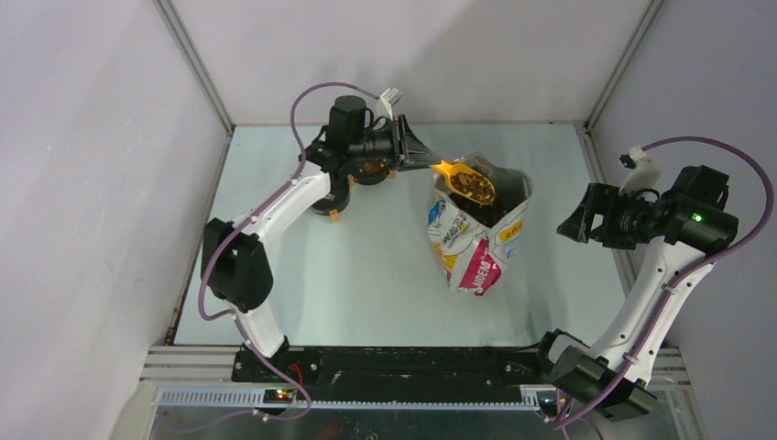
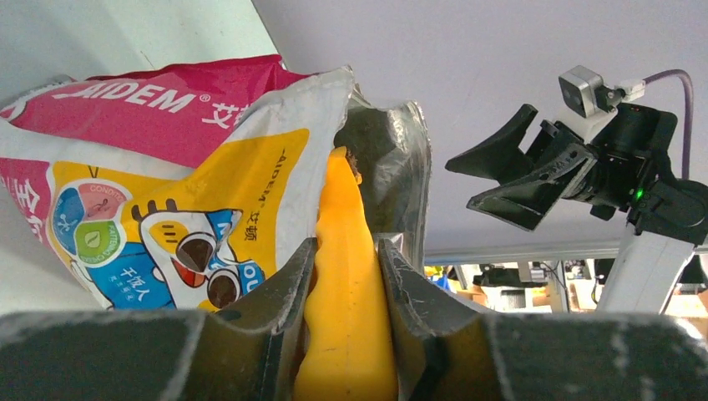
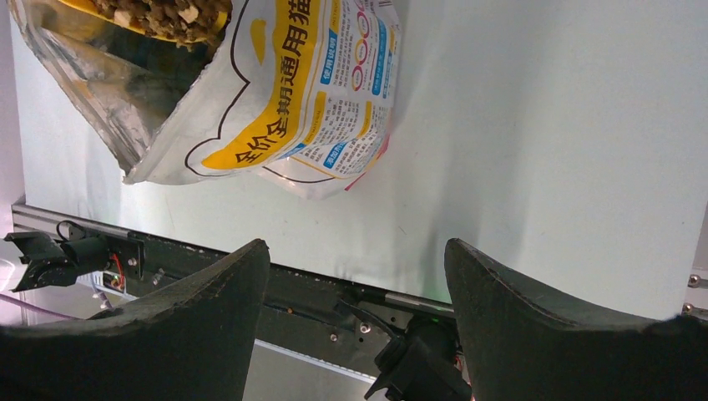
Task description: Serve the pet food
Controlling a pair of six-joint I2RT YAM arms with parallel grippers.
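My left gripper is shut on the handle of an orange scoop. The scoop's bowl is heaped with brown pet food and hangs over the open mouth of the printed cat-food bag, which stands upright mid-table. More brown kibble shows in a dark dish under the left wrist, mostly hidden by the arm. My right gripper hovers to the right of the bag, open and holding nothing.
The dark dish with orange feet sits at the back left, beneath the left arm. Grey walls close in the table on three sides. The arms' base rail runs along the near edge.
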